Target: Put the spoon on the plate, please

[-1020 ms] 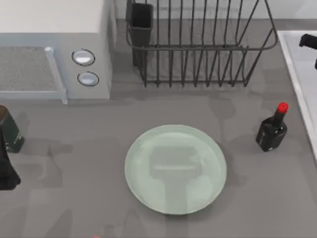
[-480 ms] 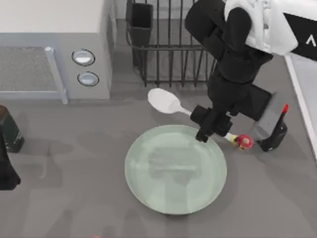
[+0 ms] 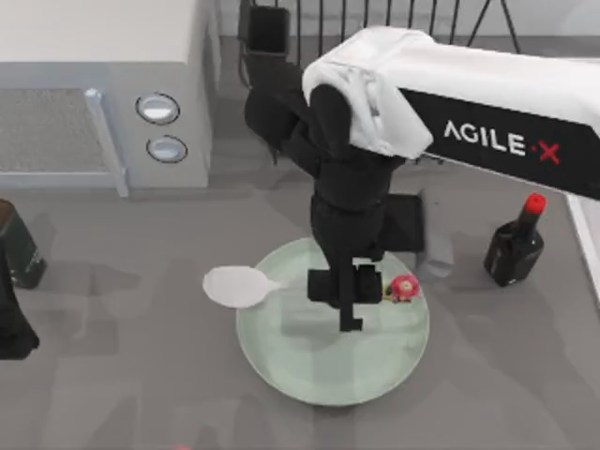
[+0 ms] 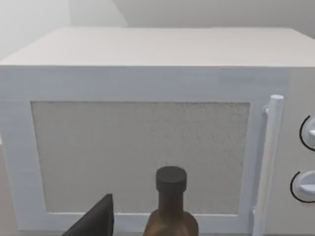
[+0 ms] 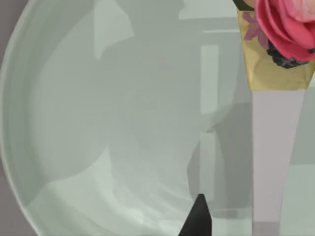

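The right gripper (image 3: 349,292) hangs over the plate (image 3: 281,361) with the spoon (image 3: 239,286) clamped by its handle, fingers pinching it partway along — the bowl juts out to the left, past the plate's left rim and over bare table, while the pink ornament (image 3: 404,288) at the handle's end sits to the right of the fingers, above the plate. The spoon's long axis runs left to right across the scene, roughly level with the plate's far half. That is the relation the coming move turns on: the handle end is already over the plate, but the bowl is not, so a release here would likely leave the spoon hanging off the left rim or tipping out. A shift to the right, toward the plate's middle, looks needed first.

How high the spoon rides above the plate cannot be told from overhead. The right wrist view gives what the top view cannot — the ornament (image 5: 288,29) and the pale handle (image 5: 273,157) close up against the glossy plate (image 5: 98,123), with the arm's shadow falling across it.

The left arm (image 3: 14,323) stays parked at the table's left edge, beside a dark bottle (image 3: 17,246); its wrist view faces a microwave (image 4: 147,123) with a brown bottle (image 4: 171,211) in front of it.
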You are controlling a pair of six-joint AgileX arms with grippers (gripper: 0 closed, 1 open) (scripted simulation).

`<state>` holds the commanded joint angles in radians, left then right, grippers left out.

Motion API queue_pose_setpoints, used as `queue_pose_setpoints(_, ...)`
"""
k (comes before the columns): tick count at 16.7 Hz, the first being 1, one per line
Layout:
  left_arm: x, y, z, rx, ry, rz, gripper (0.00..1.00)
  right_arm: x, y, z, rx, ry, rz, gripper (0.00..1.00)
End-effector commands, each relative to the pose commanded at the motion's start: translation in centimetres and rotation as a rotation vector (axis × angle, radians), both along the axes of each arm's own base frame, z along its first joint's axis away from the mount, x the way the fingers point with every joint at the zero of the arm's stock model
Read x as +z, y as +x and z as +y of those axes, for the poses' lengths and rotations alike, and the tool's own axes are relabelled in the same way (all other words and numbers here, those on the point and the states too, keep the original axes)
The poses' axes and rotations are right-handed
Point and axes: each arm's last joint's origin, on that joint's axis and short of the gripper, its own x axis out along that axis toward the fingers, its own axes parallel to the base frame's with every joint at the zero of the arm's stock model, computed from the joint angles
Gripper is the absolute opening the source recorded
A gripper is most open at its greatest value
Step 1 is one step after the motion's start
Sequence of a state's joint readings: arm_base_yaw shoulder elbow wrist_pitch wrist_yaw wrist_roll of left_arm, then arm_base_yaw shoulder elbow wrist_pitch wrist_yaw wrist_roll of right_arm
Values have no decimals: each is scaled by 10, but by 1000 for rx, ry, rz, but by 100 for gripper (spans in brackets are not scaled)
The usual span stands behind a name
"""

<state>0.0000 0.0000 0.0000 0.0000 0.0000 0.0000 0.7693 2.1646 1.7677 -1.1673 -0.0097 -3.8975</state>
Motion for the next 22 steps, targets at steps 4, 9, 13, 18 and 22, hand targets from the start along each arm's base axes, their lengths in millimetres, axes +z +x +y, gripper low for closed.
queue_pose_setpoints(4, 0, 0, 0, 0, 0, 0, 100, 0, 0, 0, 1, 0, 0, 0)
queue_pose_setpoints(9, 0, 0, 0, 0, 0, 0, 100, 0, 5, -5, -21, 5, -18, 0)
queue_pose_setpoints(13, 0, 0, 0, 0, 0, 0, 100, 2, 17, -12, -60, 19, -72, 0)
queue_pose_setpoints(18, 0, 0, 0, 0, 0, 0, 100, 4, 27, -18, -100, 45, -133, 0)
queue_pose_setpoints(22, 0, 0, 0, 0, 0, 0, 100, 2, 28, -17, -99, 66, -146, 0)
